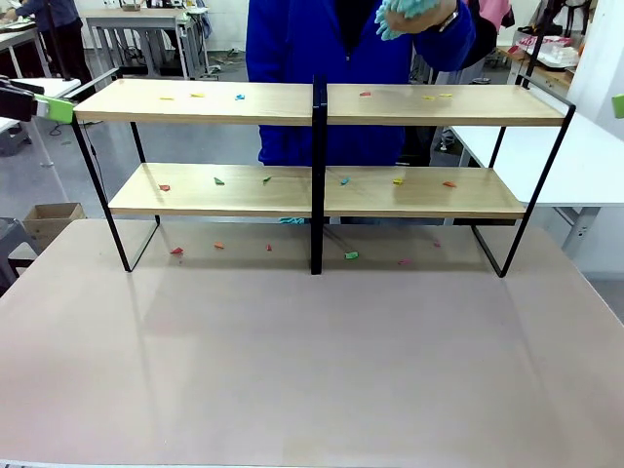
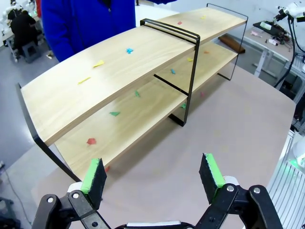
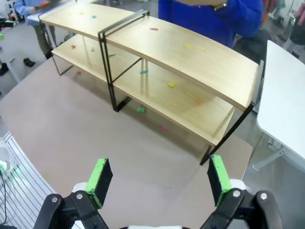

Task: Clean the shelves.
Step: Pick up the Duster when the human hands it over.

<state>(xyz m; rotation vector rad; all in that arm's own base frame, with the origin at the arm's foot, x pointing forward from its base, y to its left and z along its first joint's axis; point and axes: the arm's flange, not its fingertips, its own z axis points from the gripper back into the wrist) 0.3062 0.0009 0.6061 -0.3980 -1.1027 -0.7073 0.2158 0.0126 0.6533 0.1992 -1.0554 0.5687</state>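
Beige tabletop [image 1: 312,370] lay bare on its near half, and the shelves [image 1: 273,105], a wide two-tier rack of light-wood boards in a thin black metal frame, stood across its far half. Small coloured paper scraps [image 1: 239,97] dotted the top board, the lower board and the tabletop beneath, so the cleaning looked not yet begun, with every tier left to do.

The left gripper [image 2: 152,172], black with green pads, hung released and empty off the rack's left end. The right gripper [image 3: 158,177] was likewise spread wide and held nothing off the right end.

Beyond the rack, a person in a blue jacket [image 1: 292,58] held a fluffy teal duster [image 1: 398,18] above the top board. The black centre post [image 1: 318,175] split each tier, so a sweep would probably have to go half by half. A white side table [image 1: 585,166] stood at the far right.
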